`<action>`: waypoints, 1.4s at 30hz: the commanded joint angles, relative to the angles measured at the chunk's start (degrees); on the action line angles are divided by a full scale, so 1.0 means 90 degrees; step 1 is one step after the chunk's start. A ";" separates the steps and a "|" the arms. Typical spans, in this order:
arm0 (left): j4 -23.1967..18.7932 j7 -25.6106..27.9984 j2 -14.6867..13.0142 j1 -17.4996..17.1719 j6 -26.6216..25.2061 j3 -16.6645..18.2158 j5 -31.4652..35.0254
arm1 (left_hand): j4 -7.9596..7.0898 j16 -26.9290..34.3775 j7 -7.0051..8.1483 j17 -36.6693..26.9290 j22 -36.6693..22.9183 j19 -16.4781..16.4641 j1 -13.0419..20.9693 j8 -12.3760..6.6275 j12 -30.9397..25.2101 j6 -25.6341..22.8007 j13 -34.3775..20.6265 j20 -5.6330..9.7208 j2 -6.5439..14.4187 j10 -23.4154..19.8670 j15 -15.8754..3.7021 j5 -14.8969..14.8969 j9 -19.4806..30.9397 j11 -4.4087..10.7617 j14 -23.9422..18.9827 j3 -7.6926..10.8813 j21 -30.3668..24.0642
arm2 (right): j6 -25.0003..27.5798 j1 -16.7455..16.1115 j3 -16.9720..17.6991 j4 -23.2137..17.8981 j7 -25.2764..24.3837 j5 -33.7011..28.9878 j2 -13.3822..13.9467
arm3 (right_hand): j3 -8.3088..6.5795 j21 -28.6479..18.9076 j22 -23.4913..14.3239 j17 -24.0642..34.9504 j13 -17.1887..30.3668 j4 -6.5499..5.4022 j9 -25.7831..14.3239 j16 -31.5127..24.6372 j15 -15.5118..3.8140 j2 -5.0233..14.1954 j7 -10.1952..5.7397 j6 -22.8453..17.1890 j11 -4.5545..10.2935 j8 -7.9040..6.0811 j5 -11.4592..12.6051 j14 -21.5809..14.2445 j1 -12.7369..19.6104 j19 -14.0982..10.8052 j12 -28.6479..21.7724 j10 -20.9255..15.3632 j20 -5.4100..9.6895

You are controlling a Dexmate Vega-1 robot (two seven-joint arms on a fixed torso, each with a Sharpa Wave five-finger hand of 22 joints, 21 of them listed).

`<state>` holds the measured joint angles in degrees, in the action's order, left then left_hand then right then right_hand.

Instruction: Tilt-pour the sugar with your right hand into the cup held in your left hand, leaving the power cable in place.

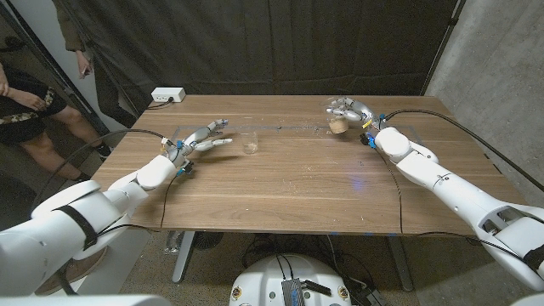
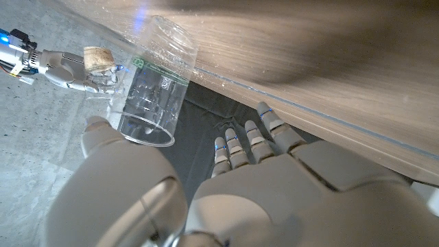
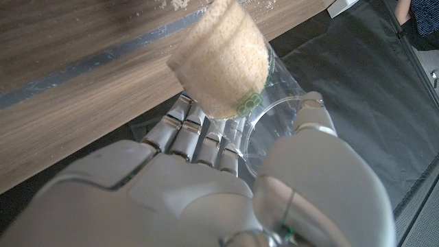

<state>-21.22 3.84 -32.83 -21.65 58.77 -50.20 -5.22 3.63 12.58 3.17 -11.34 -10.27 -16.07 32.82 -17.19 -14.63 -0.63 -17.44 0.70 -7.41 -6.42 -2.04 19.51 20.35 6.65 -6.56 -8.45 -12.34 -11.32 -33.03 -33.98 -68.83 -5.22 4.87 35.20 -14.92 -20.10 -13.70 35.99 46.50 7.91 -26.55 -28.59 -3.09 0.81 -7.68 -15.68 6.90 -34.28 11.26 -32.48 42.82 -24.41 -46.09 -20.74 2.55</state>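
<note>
Dark curtains are backing the wooden table (image 1: 280, 183). Upper right, the right hand (image 1: 347, 111) is gripping the sugar-filled clear plastic cup (image 1: 338, 124); the left hand (image 1: 206, 136), fingers apart, is reaching for the empty clear cup (image 1: 250, 143) at centre. Pouring appears unstarted.

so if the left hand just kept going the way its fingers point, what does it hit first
Probably the empty clear cup. The left hand is open, fingers aimed toward it across bare table, with a gap between them. Depth is hard to judge, so it might slip just past.
</note>
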 commanded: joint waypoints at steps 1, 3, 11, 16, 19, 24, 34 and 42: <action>0.0004 -0.0210 0.0171 -0.0044 -0.0055 0.0076 -0.0126 | 0.0007 0.0031 0.0035 -0.0028 -0.0022 -0.0027 0.0046 -0.0029 -0.0041 -0.0024 -0.0037 -0.0037 0.0020 -0.0032 -0.0356 0.0030 0.0022 0.0025 -0.0054 -0.0063 0.0006 | -0.0070 -0.0060 0.0050 0.0013 0.0028 0.0060 0.0058 | -0.0045 -0.0009 -0.0037 0.0032 0.0024 -0.0006 -0.0017 0.0023 -0.1123 0.0061 -0.0022 -0.0047 0.0037 -0.0032 0.0053 -0.0059 0.0014 0.0030 -0.0022 -0.0081 0.0086; 0.0009 -0.0237 0.0209 -0.0053 -0.0137 0.0087 -0.0152 | 0.0005 0.0030 0.0028 -0.0030 -0.0022 -0.0025 0.0046 -0.0035 -0.0040 -0.0035 -0.0040 -0.0040 0.0025 -0.0032 -0.0353 0.0033 0.0023 0.0025 -0.0055 -0.0069 0.0008 | -0.0087 -0.0076 0.0060 -0.0001 0.0033 0.0061 0.0082 | -0.0044 -0.0009 -0.0038 0.0036 0.0024 -0.0004 -0.0016 0.0025 -0.1123 0.0059 -0.0016 -0.0046 0.0022 -0.0032 0.0053 -0.0059 0.0016 0.0032 -0.0022 -0.0083 0.0083; 0.0019 -0.0332 0.0354 -0.0044 -0.0339 0.0102 -0.0239 | -0.0005 0.0033 0.0032 -0.0037 -0.0023 -0.0031 0.0049 -0.0063 -0.0054 -0.0082 -0.0056 -0.0053 0.0050 -0.0077 -0.0353 0.0048 0.0028 0.0041 -0.0083 -0.0094 0.0013 | -0.0076 -0.0115 0.0096 -0.0055 0.0036 0.0074 0.0135 | -0.0042 -0.0011 -0.0039 0.0053 0.0020 -0.0009 -0.0008 0.0041 -0.1123 0.0066 -0.0023 -0.0073 0.0048 -0.0039 0.0050 -0.0077 0.0007 0.0033 -0.0014 -0.0096 0.0084; 0.0019 -0.0368 0.0429 0.0002 -0.0375 0.0077 -0.0239 | -0.0011 0.0037 0.0019 -0.0040 -0.0024 -0.0034 0.0052 -0.0081 -0.0060 -0.0116 -0.0065 -0.0056 0.0066 -0.0100 -0.0371 0.0058 0.0031 0.0021 -0.0105 -0.0107 0.0016 | -0.0048 -0.0153 0.0130 -0.0096 0.0014 0.0101 0.0154 | -0.0038 -0.0013 -0.0039 0.0066 0.0030 -0.0006 -0.0006 0.0048 -0.1120 0.0062 -0.0033 -0.0095 0.0042 -0.0047 0.0048 -0.0083 0.0007 0.0031 -0.0021 -0.0117 0.0088; 0.0014 -0.0379 0.0452 0.0041 -0.0318 0.0044 -0.0200 | -0.0014 0.0043 0.0014 -0.0042 -0.0024 -0.0036 0.0055 -0.0095 -0.0074 -0.0143 -0.0071 -0.0052 0.0076 -0.0140 -0.0383 0.0064 0.0032 0.0017 -0.0127 -0.0116 0.0018 | -0.0064 -0.0191 0.0153 -0.0109 0.0002 0.0124 0.0168 | -0.0041 -0.0011 -0.0040 0.0072 0.0032 -0.0005 -0.0005 0.0052 -0.1124 0.0068 -0.0020 -0.0096 0.0004 -0.0047 0.0049 -0.0085 0.0011 0.0038 -0.0024 -0.0130 0.0082; 0.0004 -0.0401 0.0490 0.0107 -0.0184 0.0012 -0.0146 | -0.0017 0.0043 0.0021 -0.0046 -0.0025 -0.0049 0.0063 -0.0122 -0.0076 -0.0193 -0.0080 -0.0053 0.0094 -0.0155 -0.0396 0.0074 0.0036 0.0035 -0.0141 -0.0129 0.0016 | -0.0075 -0.0258 0.0208 -0.0133 -0.0028 0.0170 0.0209 | -0.0042 -0.0013 -0.0040 0.0085 0.0036 -0.0003 0.0007 0.0062 -0.1125 0.0071 -0.0022 -0.0101 0.0027 -0.0042 0.0048 -0.0094 0.0015 0.0039 -0.0019 -0.0130 0.0082; 0.0011 -0.0424 0.0612 0.0138 -0.0276 -0.0011 -0.0136 | -0.0021 0.0061 0.0026 -0.0051 -0.0027 -0.0060 0.0090 -0.0151 -0.0092 -0.0236 -0.0098 -0.0050 0.0132 -0.0215 -0.0420 0.0095 0.0043 0.0046 -0.0209 -0.0145 0.0018 | -0.0145 -0.0279 0.0249 -0.0095 0.0011 0.0212 0.0253 | -0.0038 -0.0015 -0.0042 0.0110 0.0034 -0.0005 0.0037 0.0072 -0.1121 0.0073 -0.0009 -0.0143 0.0034 -0.0040 0.0046 -0.0109 0.0009 0.0040 -0.0010 -0.0148 0.0081; 0.0023 -0.0491 0.0769 0.0114 -0.0501 0.0003 -0.0240 | -0.0021 0.0071 0.0029 -0.0057 -0.0029 -0.0081 0.0126 -0.0189 -0.0111 -0.0298 -0.0119 -0.0043 0.0176 -0.0287 -0.0440 0.0119 0.0049 0.0053 -0.0264 -0.0163 0.0017 | -0.0192 -0.0286 0.0266 -0.0081 0.0074 0.0234 0.0299 | -0.0040 -0.0018 -0.0042 0.0119 0.0035 -0.0006 0.0051 0.0095 -0.1125 0.0079 -0.0010 -0.0164 0.0031 -0.0040 0.0045 -0.0110 0.0007 0.0039 -0.0008 -0.0171 0.0079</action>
<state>-21.11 0.10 -27.54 -20.65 56.47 -50.12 -6.67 3.39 13.03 3.38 -11.61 -10.27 -16.47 34.02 -18.64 -15.29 -2.88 -18.24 0.29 -6.21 -8.41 -2.35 20.03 20.63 6.95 -8.29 -9.31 -12.34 -12.59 -35.33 -31.96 -69.79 -5.21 6.59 37.27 -14.92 -20.10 -13.99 36.78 46.55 7.91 -26.01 -27.92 -3.07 1.03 -7.78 -16.38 7.01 -34.34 11.51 -33.07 42.69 -24.42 -45.85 -21.47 2.55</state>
